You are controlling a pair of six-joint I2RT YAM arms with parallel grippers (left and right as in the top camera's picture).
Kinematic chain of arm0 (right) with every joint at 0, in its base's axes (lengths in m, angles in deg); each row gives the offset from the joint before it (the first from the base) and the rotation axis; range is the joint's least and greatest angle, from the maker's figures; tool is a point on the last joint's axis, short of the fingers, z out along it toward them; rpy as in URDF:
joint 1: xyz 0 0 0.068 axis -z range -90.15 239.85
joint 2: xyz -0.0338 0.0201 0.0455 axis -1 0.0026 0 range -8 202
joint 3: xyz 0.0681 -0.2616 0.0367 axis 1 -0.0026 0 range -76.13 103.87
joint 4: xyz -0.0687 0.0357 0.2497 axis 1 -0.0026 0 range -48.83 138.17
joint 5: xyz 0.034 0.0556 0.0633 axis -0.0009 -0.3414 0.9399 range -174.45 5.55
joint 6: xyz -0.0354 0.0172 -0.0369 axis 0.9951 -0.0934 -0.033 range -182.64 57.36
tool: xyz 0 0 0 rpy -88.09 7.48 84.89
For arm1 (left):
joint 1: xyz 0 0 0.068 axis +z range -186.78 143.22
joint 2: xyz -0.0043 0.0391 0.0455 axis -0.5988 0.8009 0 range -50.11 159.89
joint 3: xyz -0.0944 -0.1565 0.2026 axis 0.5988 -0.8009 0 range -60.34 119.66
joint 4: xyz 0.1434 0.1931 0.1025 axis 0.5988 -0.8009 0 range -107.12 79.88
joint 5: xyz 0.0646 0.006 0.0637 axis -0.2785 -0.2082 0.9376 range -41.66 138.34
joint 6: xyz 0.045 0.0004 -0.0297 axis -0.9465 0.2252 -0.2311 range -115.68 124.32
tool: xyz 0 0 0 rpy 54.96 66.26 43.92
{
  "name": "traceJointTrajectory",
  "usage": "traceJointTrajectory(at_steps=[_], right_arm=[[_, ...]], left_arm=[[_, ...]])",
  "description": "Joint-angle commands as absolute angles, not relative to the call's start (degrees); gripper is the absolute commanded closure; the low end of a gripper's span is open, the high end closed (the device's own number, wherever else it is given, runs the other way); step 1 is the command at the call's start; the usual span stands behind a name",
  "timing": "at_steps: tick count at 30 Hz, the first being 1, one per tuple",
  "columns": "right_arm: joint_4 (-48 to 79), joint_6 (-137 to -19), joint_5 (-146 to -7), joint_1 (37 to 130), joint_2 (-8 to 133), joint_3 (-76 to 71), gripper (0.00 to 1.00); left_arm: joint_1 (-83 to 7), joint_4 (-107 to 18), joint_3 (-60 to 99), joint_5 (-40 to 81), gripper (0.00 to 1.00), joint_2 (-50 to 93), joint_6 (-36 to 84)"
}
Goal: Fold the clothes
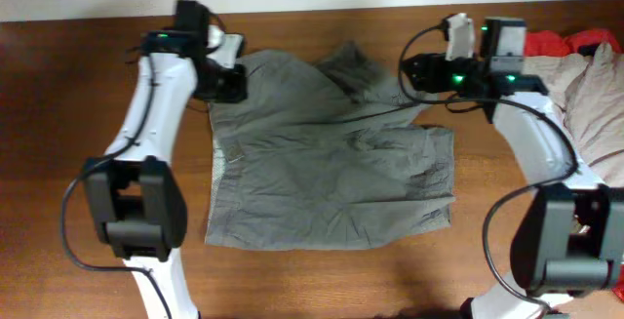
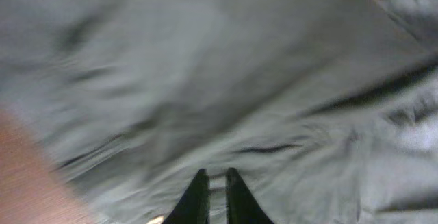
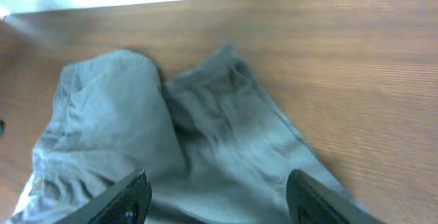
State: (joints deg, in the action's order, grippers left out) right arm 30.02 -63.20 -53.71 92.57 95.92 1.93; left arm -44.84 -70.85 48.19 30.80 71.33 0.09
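Note:
The clothes, grey-olive shorts [image 1: 331,153], lie spread on the wooden table [image 1: 97,85], waistband to the left and legs to the right, the far leg bunched up. My left gripper [image 1: 229,83] hovers at the far left corner of the shorts. In the left wrist view its fingertips [image 2: 216,172] stand a thin gap apart over blurred cloth [image 2: 239,80]; whether they pinch it is unclear. My right gripper [image 1: 414,70] sits at the far right edge of the bunched leg. In the right wrist view it [image 3: 217,179] is partly open above the cloth [image 3: 205,135], holding nothing.
A pale beige garment [image 1: 595,95] and a red cloth [image 1: 585,41] are piled at the right edge, behind my right arm. Bare wood [image 3: 356,59] shows beyond the bunched leg, and the table's far edge meets a white wall.

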Motion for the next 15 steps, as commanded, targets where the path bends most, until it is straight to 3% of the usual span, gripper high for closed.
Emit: traceJointTrajectory(at_steps=[1,6,8,15], right_arm=[[32.78,-61.58,-56.22,89.84,99.86,2.43,0.32],[36.60,-61.60,-56.22,88.79,103.94,2.43,0.30],[36.84,-62.28,-56.22,88.84,105.52,2.43,0.24],[37.32,-64.69,-58.17,88.84,105.63,2.50,0.21]], left_arm=[[-51.26,-71.77,48.45,33.01,0.95,74.33,-4.94],[-56.29,-73.98,48.45,37.60,0.98,78.70,-5.00],[-57.67,-74.92,48.45,37.69,0.99,80.95,-4.72],[-59.63,-81.34,48.45,35.57,0.99,85.02,-2.36]])
